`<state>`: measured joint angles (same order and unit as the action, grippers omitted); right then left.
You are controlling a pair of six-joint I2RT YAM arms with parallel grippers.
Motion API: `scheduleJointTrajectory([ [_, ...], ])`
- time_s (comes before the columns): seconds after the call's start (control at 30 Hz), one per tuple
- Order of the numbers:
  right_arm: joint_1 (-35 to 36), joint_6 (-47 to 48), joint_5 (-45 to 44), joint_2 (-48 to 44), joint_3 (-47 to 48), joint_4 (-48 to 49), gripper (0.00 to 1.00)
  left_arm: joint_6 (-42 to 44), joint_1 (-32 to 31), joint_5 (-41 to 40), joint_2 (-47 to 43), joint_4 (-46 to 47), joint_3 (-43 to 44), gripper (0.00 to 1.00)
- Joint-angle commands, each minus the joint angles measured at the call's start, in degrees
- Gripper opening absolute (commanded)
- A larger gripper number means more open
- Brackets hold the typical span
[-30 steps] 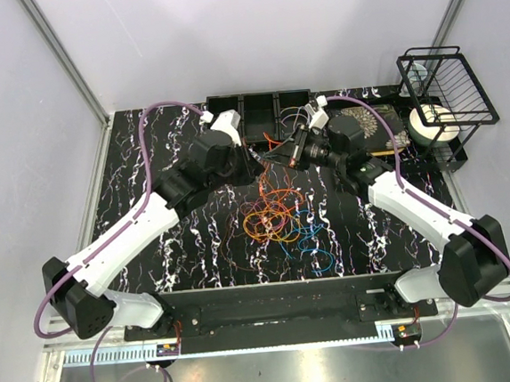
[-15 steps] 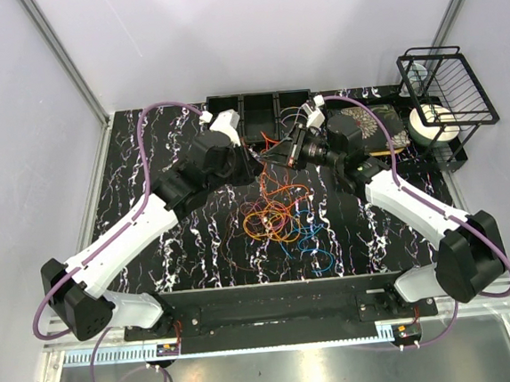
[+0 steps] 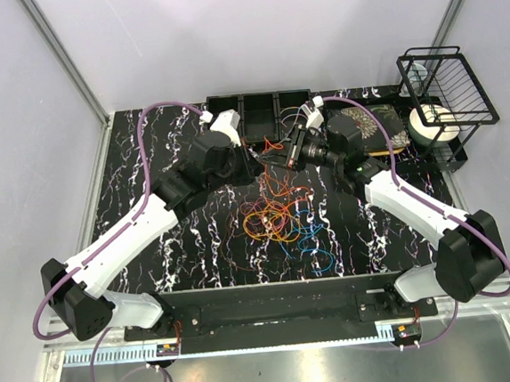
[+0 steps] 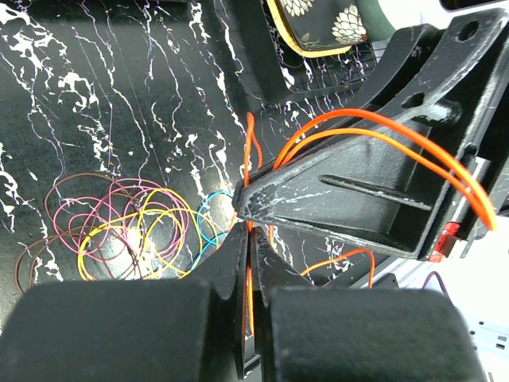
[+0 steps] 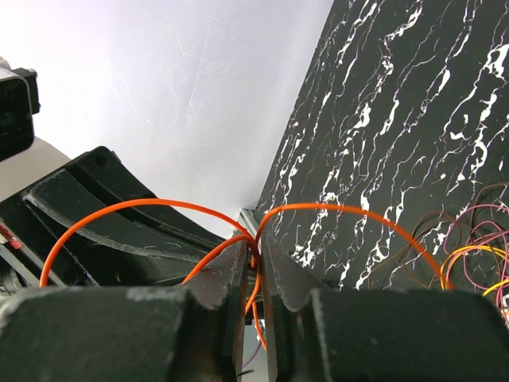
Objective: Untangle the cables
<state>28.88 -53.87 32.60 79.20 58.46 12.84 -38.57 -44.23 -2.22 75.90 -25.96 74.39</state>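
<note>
Left wrist view: the left gripper (image 4: pixel 249 243) has its two fingers pressed almost together, with a thin orange cable (image 4: pixel 380 132) pinched between them and running straight up out of the slit. Tip to tip against it is the right gripper (image 4: pixel 238 199). Its own camera shows its fingers (image 5: pixel 231 278) likewise closed on the same orange cable, with loops arching out to either side of the pinch.

From above, both grippers meet just in front of the black three-compartment tray (image 3: pixel 258 110), with the orange wire bridging them. The rest of the cables (image 3: pixel 280 217) form a tangled heap of orange, red, yellow, pink-purple and blue loops. The heap lies on the black marbled table (image 3: pixel 145 165) on the near side of the tray, between it and the arm bases. To the right of the tray sits a flower-patterned black item (image 3: pixel 376 127). Beyond that is a black wire rack (image 3: pixel 447 85) with a white round object (image 3: pixel 431 125) at its near edge.
</note>
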Motion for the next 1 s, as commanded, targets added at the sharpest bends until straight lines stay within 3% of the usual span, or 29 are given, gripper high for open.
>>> scheduleJointTrajectory([
  [0.0, 0.5, -0.4, 1.6, 0.2, -0.6, 2.5, 0.17, 1.3, 0.2, -1.2, -1.9, 3.6, -0.5, 0.00],
  [0.23, 0.4, -0.8, 1.5, 0.3, -1.4, 3.1, 0.18, 1.6, 0.2, -1.6, -1.5, 3.2, 0.0, 0.00],
  [0.6, 0.4, -1.7, 2.5, 1.1, -1.1, 4.1, 0.28, 2.0, 0.2, -1.6, -1.3, 3.1, -0.4, 0.00],
  [0.97, 0.5, -3.1, 3.6, 1.9, -1.2, 6.4, 0.23, 3.1, -0.5, -0.2, -0.1, 3.7, 0.0, 0.00],
])
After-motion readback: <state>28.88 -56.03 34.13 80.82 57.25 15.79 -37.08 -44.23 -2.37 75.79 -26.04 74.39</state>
